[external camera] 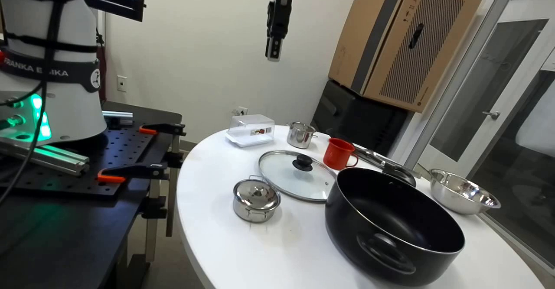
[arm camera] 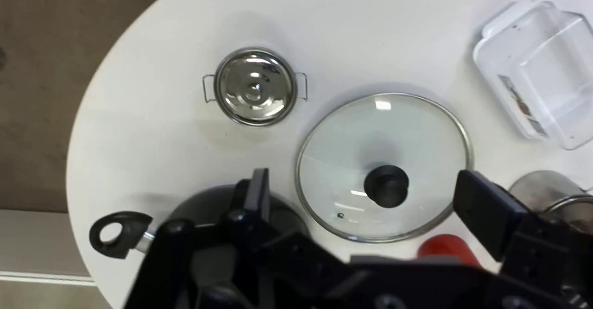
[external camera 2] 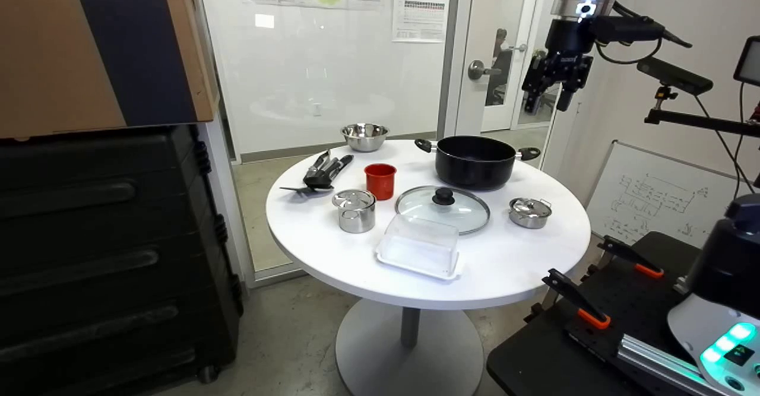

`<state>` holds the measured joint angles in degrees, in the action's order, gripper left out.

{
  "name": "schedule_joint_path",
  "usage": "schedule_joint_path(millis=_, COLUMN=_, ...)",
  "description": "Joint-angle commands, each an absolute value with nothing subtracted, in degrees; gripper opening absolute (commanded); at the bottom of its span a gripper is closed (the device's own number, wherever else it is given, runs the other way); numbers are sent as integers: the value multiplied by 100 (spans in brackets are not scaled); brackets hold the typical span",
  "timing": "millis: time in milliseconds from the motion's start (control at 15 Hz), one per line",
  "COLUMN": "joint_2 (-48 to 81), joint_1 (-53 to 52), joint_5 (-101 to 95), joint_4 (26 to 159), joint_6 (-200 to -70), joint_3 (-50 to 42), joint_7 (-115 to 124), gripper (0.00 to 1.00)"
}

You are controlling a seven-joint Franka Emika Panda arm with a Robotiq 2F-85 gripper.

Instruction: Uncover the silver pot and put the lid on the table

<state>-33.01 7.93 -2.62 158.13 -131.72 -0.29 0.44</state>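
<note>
Silver, red, white
The bench [external camera: 288, 248] is coloured white, small pot [external camera: 253, 214] and lid [external camera: 256, 192] silver, mug [external camera: 337, 154] red, carton [external camera: 403, 42] dark-striped brown.

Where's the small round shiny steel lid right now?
In an exterior view, the small shiny steel lid sits atop the low round silver pot, just left of the large round black-knobbed glass lid.

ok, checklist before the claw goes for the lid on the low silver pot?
1. Claw open, nothing in it: ok.
2. Small steel lid on silver pot, knob up: ok.
3. Claw lined up over knob: not ok; wrist view shows knob outside the opening.
4. Glass lid apart from silver pot: ok, gap visible in wrist view.
5. Small steel lid loose enough to lift: cannot tell.
</note>
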Motion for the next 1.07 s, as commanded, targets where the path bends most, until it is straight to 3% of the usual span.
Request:
schedule_joint_path(millis=0, joint_2=-2467, joint_1=1047, joint_5=-568, joint_4=15696, joint_6=-13598, joint_3=-161, joint_7=308, gripper=100)
schedule_joint_path(millis=267, joint_2=-1648, joint_1=993, joint_5=-337, joint_4=15515, joint_6=-13911, joint_3=-469, joint_7=89, gripper=100)
schedule_joint_path(millis=800, joint_2=-1701, joint_1=832, joint_5=-220, joint_4=15503, joint_6=-13891, joint_3=-455, joint_7=200, gripper=100)
schedule_joint_path(millis=1000, joint_2=-1171, joint_1=1006, joint_5=-497, joint_4=15322, joint_6=-14073, joint_3=-434, joint_7=549, gripper=100)
